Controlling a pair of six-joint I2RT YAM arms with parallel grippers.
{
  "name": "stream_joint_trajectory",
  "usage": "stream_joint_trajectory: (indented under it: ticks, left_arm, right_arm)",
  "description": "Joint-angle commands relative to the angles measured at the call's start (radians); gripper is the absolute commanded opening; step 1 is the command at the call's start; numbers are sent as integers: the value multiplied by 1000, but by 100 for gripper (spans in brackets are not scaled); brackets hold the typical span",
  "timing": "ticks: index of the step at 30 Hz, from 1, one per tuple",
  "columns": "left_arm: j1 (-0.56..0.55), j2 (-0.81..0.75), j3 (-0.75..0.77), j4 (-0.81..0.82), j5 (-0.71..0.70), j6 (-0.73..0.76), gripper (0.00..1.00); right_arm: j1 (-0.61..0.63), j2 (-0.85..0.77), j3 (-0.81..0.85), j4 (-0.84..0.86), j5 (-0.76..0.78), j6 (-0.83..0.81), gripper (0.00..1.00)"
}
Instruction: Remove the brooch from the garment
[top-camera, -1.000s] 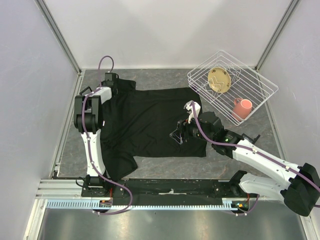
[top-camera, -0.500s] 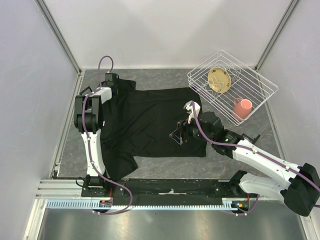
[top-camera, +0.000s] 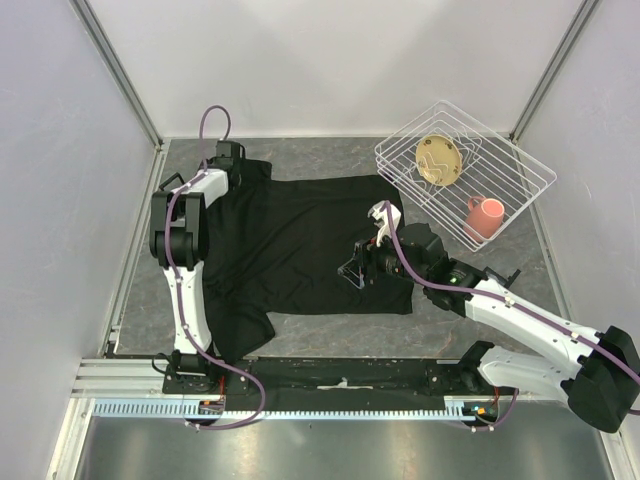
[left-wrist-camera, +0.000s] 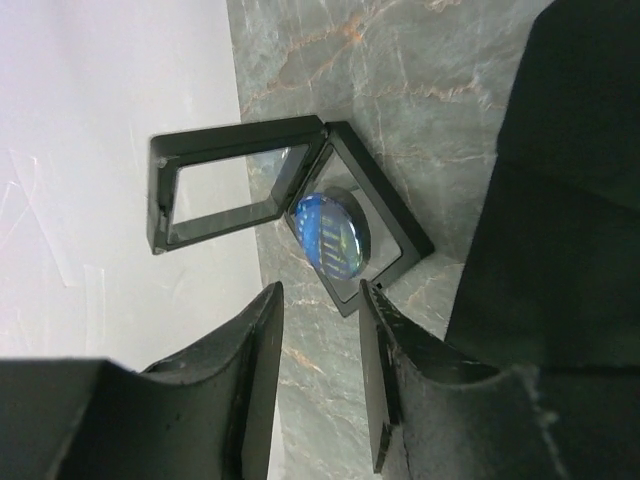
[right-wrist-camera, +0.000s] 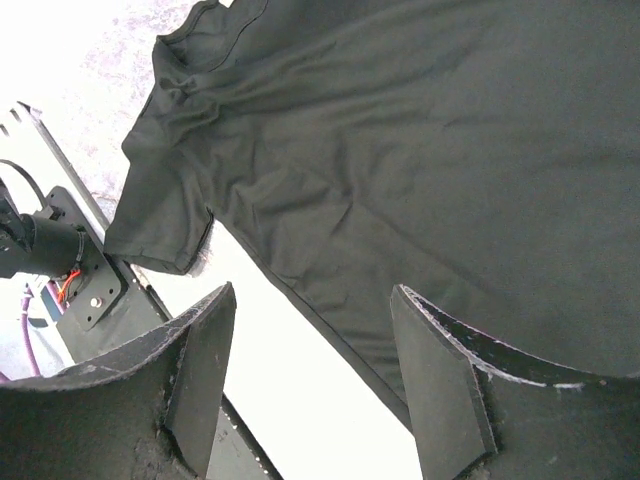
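Note:
The black T-shirt (top-camera: 300, 245) lies spread flat on the grey table. In the left wrist view a round, iridescent blue brooch (left-wrist-camera: 330, 235) rests in an open black case (left-wrist-camera: 385, 240) with its lid (left-wrist-camera: 230, 195) raised, on the table beside the shirt's sleeve (left-wrist-camera: 560, 200), against the white wall. My left gripper (left-wrist-camera: 318, 295) is open and empty, its fingertips just short of the case; in the top view it (top-camera: 232, 152) is at the shirt's far left corner. My right gripper (top-camera: 352, 272) hovers open and empty over the shirt's near right part (right-wrist-camera: 420, 130).
A white wire basket (top-camera: 520, 165) at the back right holds a tan plate (top-camera: 438, 160) and a pink mug (top-camera: 485, 215). The left wall (left-wrist-camera: 90, 150) stands right beside the case. The table's near rail (top-camera: 340, 385) runs along the front.
My left wrist has shifted slightly towards the far right at the shirt's corner. The right arm has barely moved.

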Motion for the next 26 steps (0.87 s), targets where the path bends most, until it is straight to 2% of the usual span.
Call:
stream_joint_trajectory:
  ticks: [1, 4, 5, 7, 8, 9, 10, 12, 13, 14, 16, 17, 18, 21, 23, 24, 26]
  left_arm:
    - [-22, -133, 105, -138, 83, -156, 44]
    - [-28, -188, 160, -237, 200, -271, 46]
    - [-29, -214, 173, -309, 317, -361, 46]
    - [-41, -287, 193, -372, 457, -427, 47]
    - [-49, -324, 176, -383, 592, -471, 47]
    - [-75, -361, 126, -380, 651, -507, 47]
    - [-90, -462, 90, -363, 706, -518, 47]
    - [-109, -569, -27, -299, 939, -562, 47]
    - [-109, -666, -60, -285, 1016, -585, 47]
    - [-109, -727, -94, -271, 1159, -637, 48]
    - [-112, -839, -207, -193, 1313, -679, 50]
    - [-114, -972, -247, -156, 1432, -729, 52]
    - [-117, -1036, -326, -77, 1478, -749, 54]
    - [-118, -1287, -431, -3, 1556, -776, 56]
    - [-118, -1414, -445, -21, 1535, -768, 61]
    - [-118, -1443, -441, -33, 1539, -769, 61]
    - [-118, -1489, -418, -64, 1565, -801, 62]
  right_arm:
    - [-6, 14, 19, 21, 18, 32, 71]
    - [-8, 26, 51, -54, 70, 40, 71]
    - [-6, 22, 56, -74, 119, 44, 72]
    - [-6, 5, 76, -140, 179, 52, 72]
    - [-5, 2, 86, -171, 234, 53, 72]
    - [-6, 0, 99, -240, 312, 55, 73]
    - [-8, 3, 131, -278, 358, 53, 73]
    - [-6, 6, 164, -393, 467, 53, 74]
    - [-6, 0, 193, -432, 498, 53, 74]
    - [-6, -9, 204, -464, 524, 58, 74]
    - [-6, -56, 226, -536, 567, 57, 76]
    - [-6, -76, 235, -556, 571, 50, 76]
    - [-6, -96, 244, -591, 572, 47, 79]
    - [-8, -193, 289, -633, 568, 50, 83]
    - [-6, -276, 312, -634, 566, 49, 89]
    - [-8, -303, 316, -630, 564, 44, 95]
    - [-6, -354, 375, -648, 571, 49, 98]
